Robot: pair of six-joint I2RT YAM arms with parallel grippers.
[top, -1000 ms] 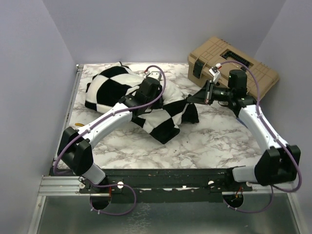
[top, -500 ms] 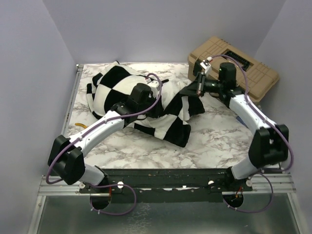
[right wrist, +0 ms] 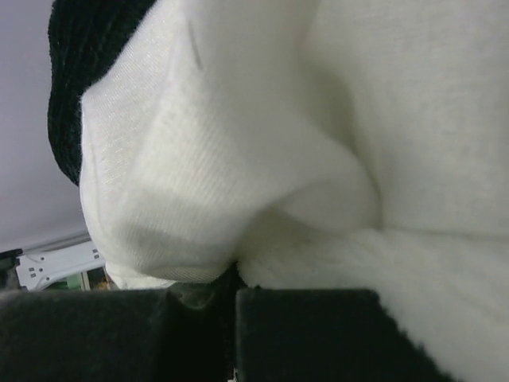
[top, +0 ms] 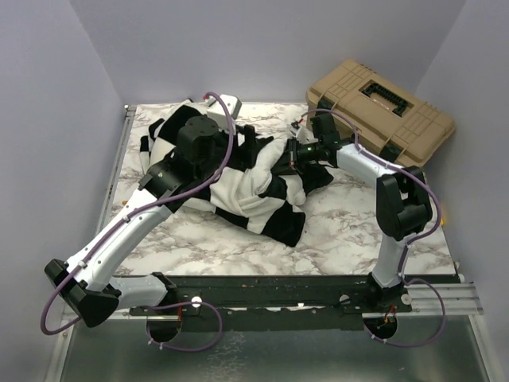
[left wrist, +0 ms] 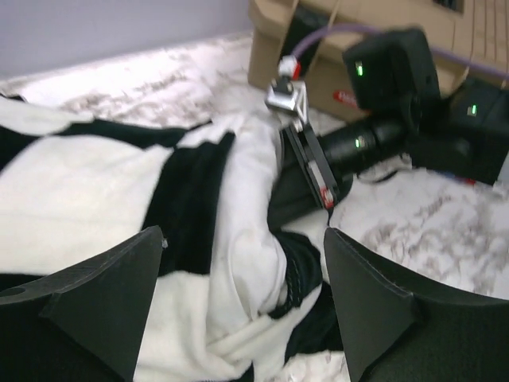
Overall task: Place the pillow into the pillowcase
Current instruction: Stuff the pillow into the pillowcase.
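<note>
Black-and-white pillowcase (top: 262,211) lies slantwise on bench (top: 350,231); pillow (left wrist: 250,199) judged mostly inside.
Long axis runs from the far left corner toward bench centre, mouth end at the right; right jaws are closed there, pinching pillowcase fabric at its edge; left jaws gape wide, holding nothing, over the middle of the bundle and facing right along it toward that mouth; plain white fold, judged to be pillow, shows beside the black hem just ahead of left jaws, between the two pairs; left jaws are free and nearer the exposed pillow, so the next push likely falls to them; how much pillow is out, cannot tell; tan toolbox (top: 382,107) far right, lid shut, contents unseen.
</note>
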